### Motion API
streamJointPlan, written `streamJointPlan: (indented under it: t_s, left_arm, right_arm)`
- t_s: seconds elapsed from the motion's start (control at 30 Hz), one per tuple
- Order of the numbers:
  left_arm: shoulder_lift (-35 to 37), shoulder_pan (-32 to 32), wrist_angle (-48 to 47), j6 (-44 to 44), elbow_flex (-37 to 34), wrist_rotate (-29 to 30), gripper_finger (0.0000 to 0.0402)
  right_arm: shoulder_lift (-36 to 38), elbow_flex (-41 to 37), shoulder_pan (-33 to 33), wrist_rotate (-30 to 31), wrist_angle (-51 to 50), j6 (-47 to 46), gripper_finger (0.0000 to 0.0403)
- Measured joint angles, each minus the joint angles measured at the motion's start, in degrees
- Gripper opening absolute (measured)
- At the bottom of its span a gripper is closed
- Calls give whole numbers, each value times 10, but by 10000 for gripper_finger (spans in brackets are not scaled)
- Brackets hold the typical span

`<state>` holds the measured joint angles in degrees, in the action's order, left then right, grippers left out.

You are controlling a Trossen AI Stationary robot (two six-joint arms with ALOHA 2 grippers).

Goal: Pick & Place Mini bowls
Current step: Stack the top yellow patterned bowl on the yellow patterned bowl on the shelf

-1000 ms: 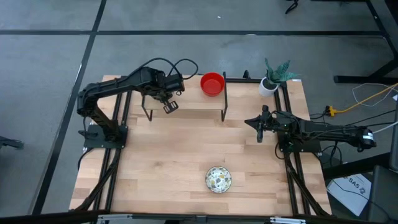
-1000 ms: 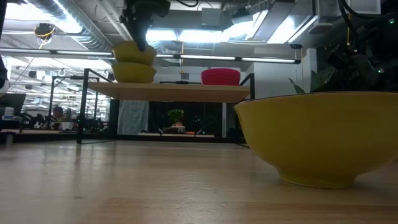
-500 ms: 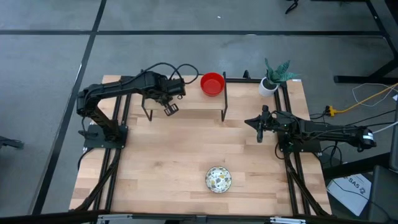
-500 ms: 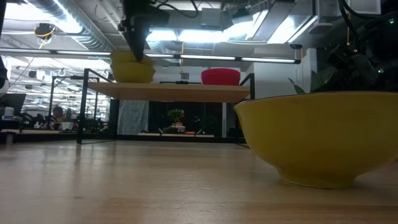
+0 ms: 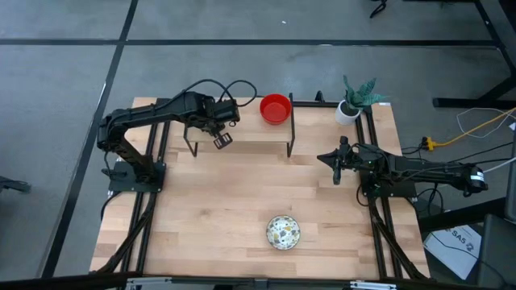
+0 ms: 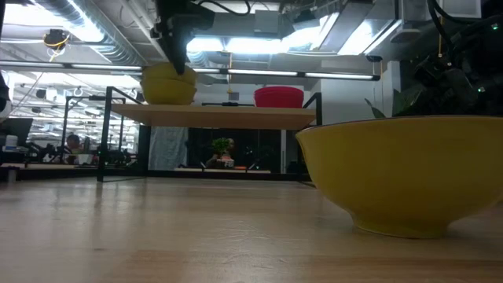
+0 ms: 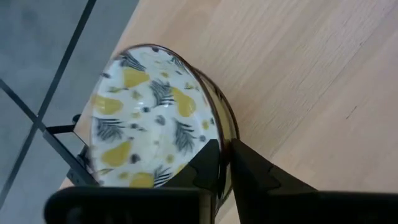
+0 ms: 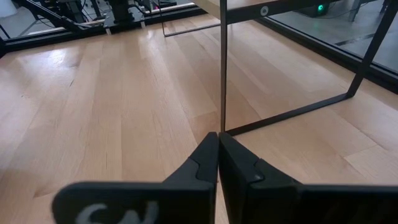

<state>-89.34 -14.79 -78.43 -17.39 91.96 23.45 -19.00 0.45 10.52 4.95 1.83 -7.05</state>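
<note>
A raised wooden shelf (image 5: 250, 133) stands at the table's far side. My left gripper (image 7: 225, 152) is above its left end (image 6: 179, 61), shut on a mini bowl (image 7: 149, 118) that is white inside with yellow and dark leaf prints and yellow outside (image 6: 167, 85). This bowl sits nested in another yellow bowl on the shelf. A red mini bowl (image 5: 275, 108) rests on the shelf's right end. Another patterned mini bowl (image 5: 283, 232) stands on the table near the front edge. My right gripper (image 8: 217, 140) waits shut at the table's right (image 5: 334, 165). My left gripper pinches the patterned bowl's rim (image 7: 219, 134) with one finger (image 7: 208, 165) inside the bowl and the other (image 7: 252, 171) outside. The fingers come slanting down from above. The bowl sits roughly level, nested in the bowl below it on the shelf.
A white pot with a green plant (image 5: 348, 111) stands at the far right corner. The shelf's thin black legs (image 8: 222, 68) reach down to the table in front of my right gripper. Bare wood lies across the table's middle (image 5: 242, 193).
My left gripper has sunk a little with the patterned bowl. A gap showed between that bowl and the yellow bowl on the shelf; now it sits down inside it.
</note>
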Motion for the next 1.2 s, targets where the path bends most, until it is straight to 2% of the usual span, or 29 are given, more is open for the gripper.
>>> streamJointPlan:
  t_s: [0.5, 0.83, 1.0, 1.2]
  left_arm:
    - [4, 0, 2, 12, 0, -4, 37]
    - [42, 9, 6, 3, 22, -11, 37]
    - [46, 12, 2, 1, 22, -19, 25]
    - [33, 12, 2, 2, 22, 3, 7]
  right_arm:
    - [0, 0, 0, 0, 0, 0, 14]
    - [0, 0, 0, 0, 0, 0, 14]
    - [0, 0, 0, 0, 0, 0, 14]
    - [0, 0, 0, 0, 0, 0, 14]
